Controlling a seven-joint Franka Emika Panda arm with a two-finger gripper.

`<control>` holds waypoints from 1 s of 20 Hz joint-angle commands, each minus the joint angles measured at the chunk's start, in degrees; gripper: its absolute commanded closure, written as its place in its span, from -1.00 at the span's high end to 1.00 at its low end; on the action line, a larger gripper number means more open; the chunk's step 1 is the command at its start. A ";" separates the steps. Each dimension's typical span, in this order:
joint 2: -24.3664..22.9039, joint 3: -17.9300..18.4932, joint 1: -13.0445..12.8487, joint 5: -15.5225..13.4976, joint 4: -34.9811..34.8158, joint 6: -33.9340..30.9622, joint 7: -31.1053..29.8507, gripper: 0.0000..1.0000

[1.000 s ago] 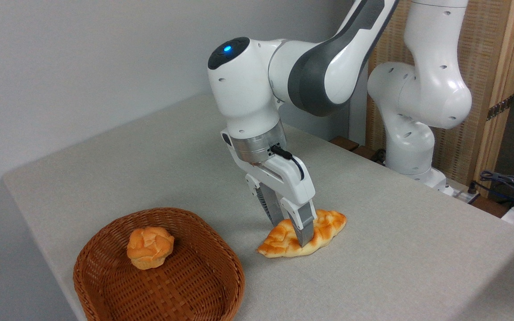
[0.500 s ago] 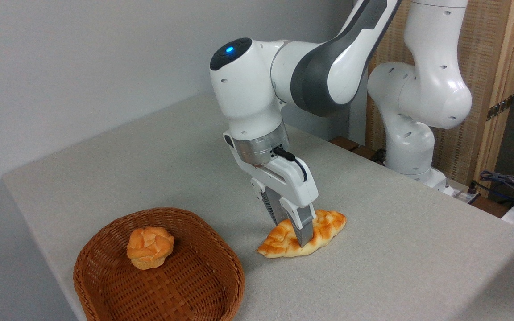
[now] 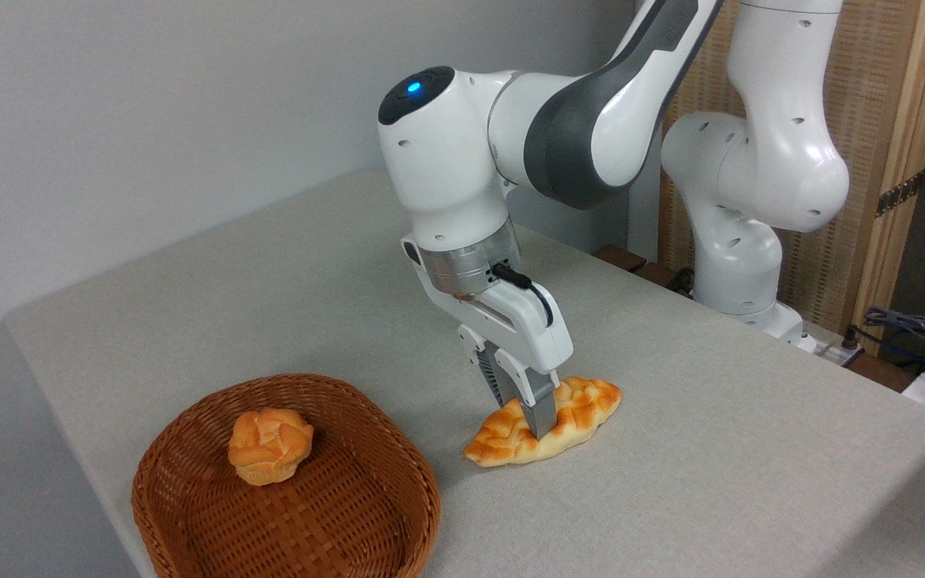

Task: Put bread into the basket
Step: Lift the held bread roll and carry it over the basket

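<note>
The end effector [image 3: 528,409] is clamped across the middle of the bread [image 3: 547,421], which lies on the grey tabletop [image 3: 286,281] just right of the basket [image 3: 350,514], where a small round bun [image 3: 270,445] sits inside.

bare table [image 3: 286,265] between bread [image 3: 547,421] and basket [image 3: 366,514], bun [image 3: 270,445] filling basket's back-left

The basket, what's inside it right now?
Inside the basket sits one small round bun, toward its back left; the rest shows bare weave. The patch under the bun is covered. The long bread lies outside on the table, between the gripper jaws.
</note>
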 commanded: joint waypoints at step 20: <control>3.30 -2.49 -0.89 -6.41 15.58 14.72 0.52 -0.06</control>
